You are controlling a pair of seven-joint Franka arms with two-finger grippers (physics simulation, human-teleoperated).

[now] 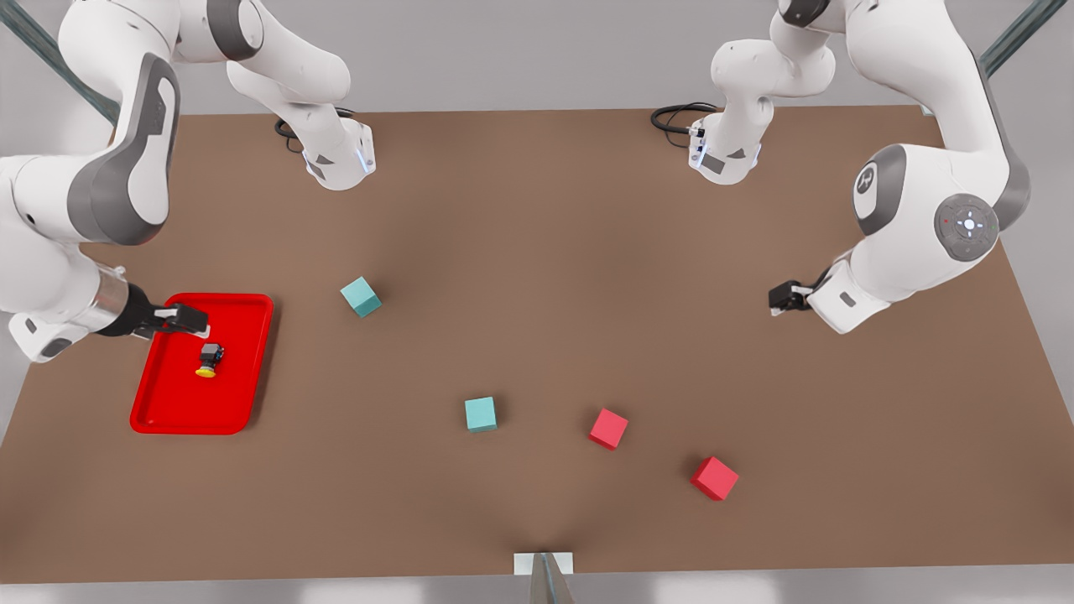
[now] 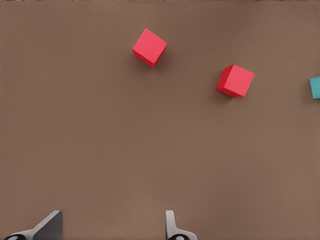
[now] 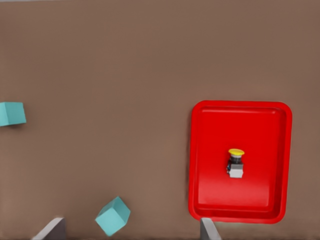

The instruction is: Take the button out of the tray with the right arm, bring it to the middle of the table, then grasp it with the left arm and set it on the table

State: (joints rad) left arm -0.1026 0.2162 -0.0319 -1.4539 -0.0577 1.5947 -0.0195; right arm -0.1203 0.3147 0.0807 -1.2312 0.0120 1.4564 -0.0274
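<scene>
Right tool [image 1: 191, 319], fingers spread and empty, hovers over the red tray's [image 1: 243, 369] far edge; the button [image 1: 209, 359] lies inside on its side. Left tool [image 1: 782, 297], also released, waits above the table [image 1: 537, 252].

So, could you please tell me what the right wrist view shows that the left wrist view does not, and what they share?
The right wrist view alone shows the red tray with the button lying inside it, plus a second teal cube near the tray. The left wrist view alone shows two red cubes. Both show the brown table, a teal cube at the picture's edge, and their own open jaws.
</scene>
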